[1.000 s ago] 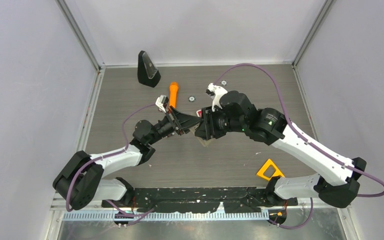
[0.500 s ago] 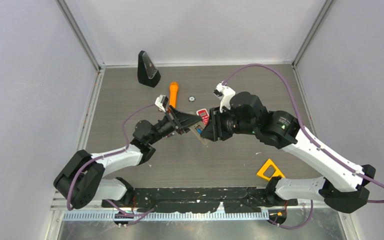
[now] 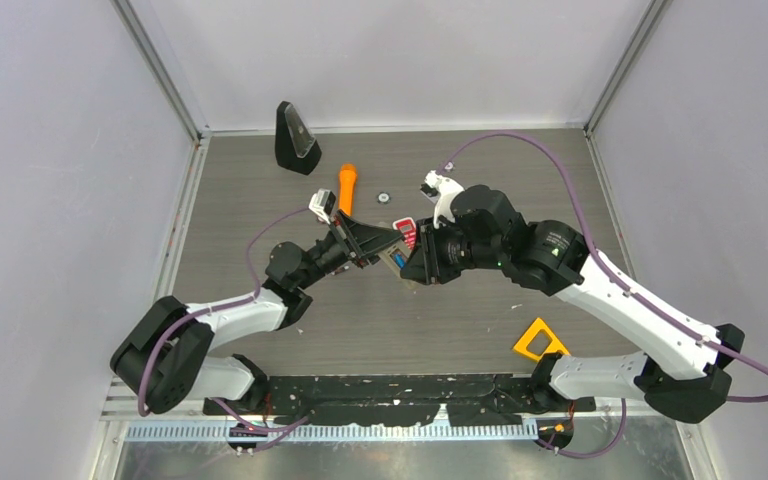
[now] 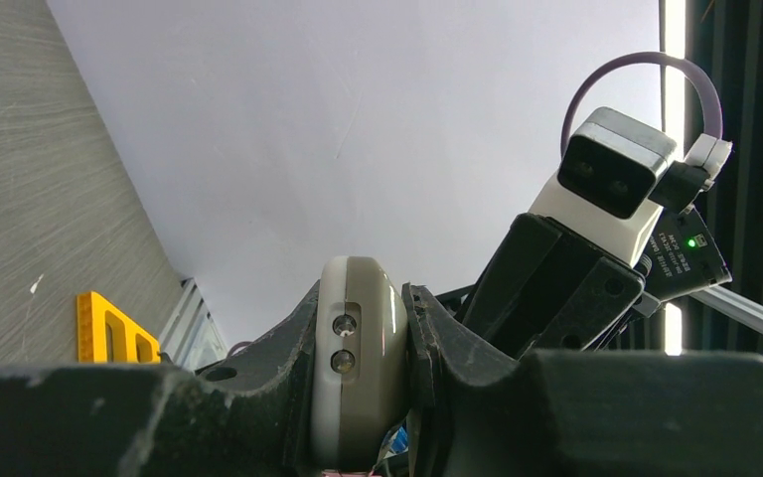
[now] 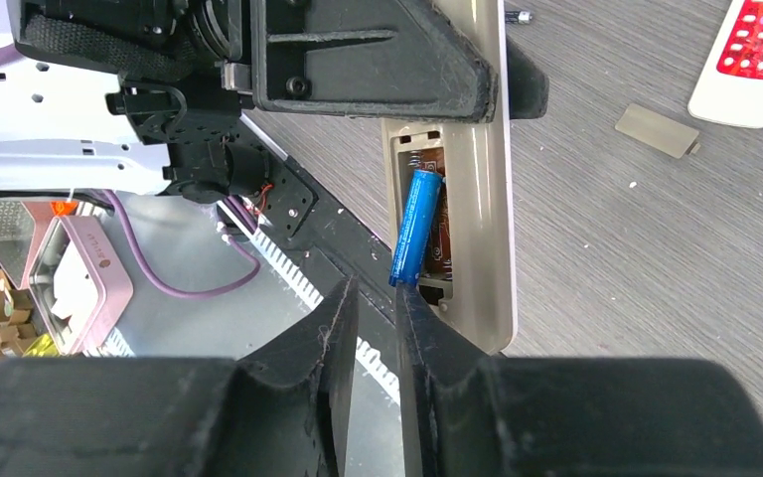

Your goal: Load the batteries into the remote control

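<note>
The left hand (image 4: 362,343) clamps the remote control (image 5: 479,199), a blue battery (image 5: 415,227) lies tilted in its open compartment, and the right hand (image 5: 373,298), jaws narrow, sits at that battery's lower end, grip unclear.

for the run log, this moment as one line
left gripper: shut on remote | right gripper: at lower end of blue battery, grip unclear | blue battery: tilted, upper end in remote, not seated

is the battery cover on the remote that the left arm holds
No, the remote shows an open compartment with a blue battery partly in it.
</note>
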### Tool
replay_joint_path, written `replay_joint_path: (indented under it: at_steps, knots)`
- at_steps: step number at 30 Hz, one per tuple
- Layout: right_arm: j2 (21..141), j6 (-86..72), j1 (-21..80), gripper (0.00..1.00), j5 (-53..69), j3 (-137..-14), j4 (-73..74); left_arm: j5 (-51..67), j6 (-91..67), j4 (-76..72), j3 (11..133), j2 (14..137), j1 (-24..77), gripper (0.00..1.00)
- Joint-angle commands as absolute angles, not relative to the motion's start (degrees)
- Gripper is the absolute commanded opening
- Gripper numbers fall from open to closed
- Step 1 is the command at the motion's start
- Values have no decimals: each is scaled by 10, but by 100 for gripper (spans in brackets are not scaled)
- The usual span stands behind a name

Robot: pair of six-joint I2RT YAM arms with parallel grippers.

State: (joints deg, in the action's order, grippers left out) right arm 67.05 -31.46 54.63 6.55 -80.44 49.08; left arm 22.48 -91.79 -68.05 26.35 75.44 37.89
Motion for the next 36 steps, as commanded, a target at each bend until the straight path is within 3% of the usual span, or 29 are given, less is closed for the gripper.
replay_joint_path:
  at_steps: [1, 36]
  knots:
    - [674, -320, 547, 24, 63, -800, 481, 221, -922, -739, 267, 756, 381, 0]
    - [714, -278, 547, 25, 54, -807, 471, 268, -902, -744, 273, 754, 383, 0]
